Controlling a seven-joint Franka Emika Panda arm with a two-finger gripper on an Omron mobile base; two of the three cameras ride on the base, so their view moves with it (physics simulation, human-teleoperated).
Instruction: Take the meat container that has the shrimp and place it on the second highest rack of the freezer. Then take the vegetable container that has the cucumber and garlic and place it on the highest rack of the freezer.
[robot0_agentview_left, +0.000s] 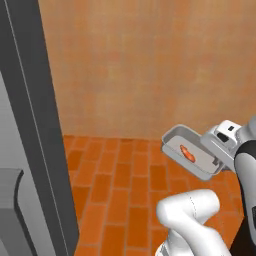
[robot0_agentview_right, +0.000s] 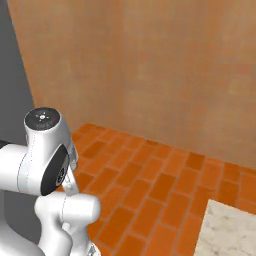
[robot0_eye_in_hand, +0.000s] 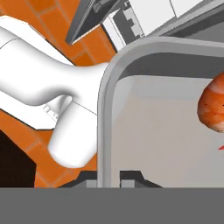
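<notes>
Your gripper (robot0_agentview_left: 218, 156) is pinched shut on the rim of the meat container (robot0_agentview_left: 192, 152). In the hand view the two fingertips (robot0_eye_in_hand: 89, 180) stand either side of the tray's near wall, one outside and one inside.

The container is off the ground, held out ahead of the arm over the brick floor (robot0_agentview_left: 120, 190) and tilted in the left base view. The shrimp (robot0_agentview_left: 187, 153) lies loose on its bottom, near the middle.

Handling, as a judgement: the tray looks like a rigid, thin-walled, shallow grey box with a smooth surface, and it should weigh little. Your hold is on one edge only, so the whole tray hangs out from the pinch and may pivot if you swing fast. Nothing fixes the shrimp, and the walls are low, so more tilt could let it slide or tip out. Level the tray before you carry it far.

Around you: the freezer (robot0_agentview_left: 30, 150) stands at the left of the left base view, showing a dark grey edge. Its racks cannot be made out from these views. A bare orange wall (robot0_agentview_left: 145, 65) is ahead. A pale marbled surface (robot0_agentview_right: 230, 230) sits low to your right. The arm's own lower link (robot0_agentview_left: 190, 210) lies under the tray; keep clear of it when you turn.
</notes>
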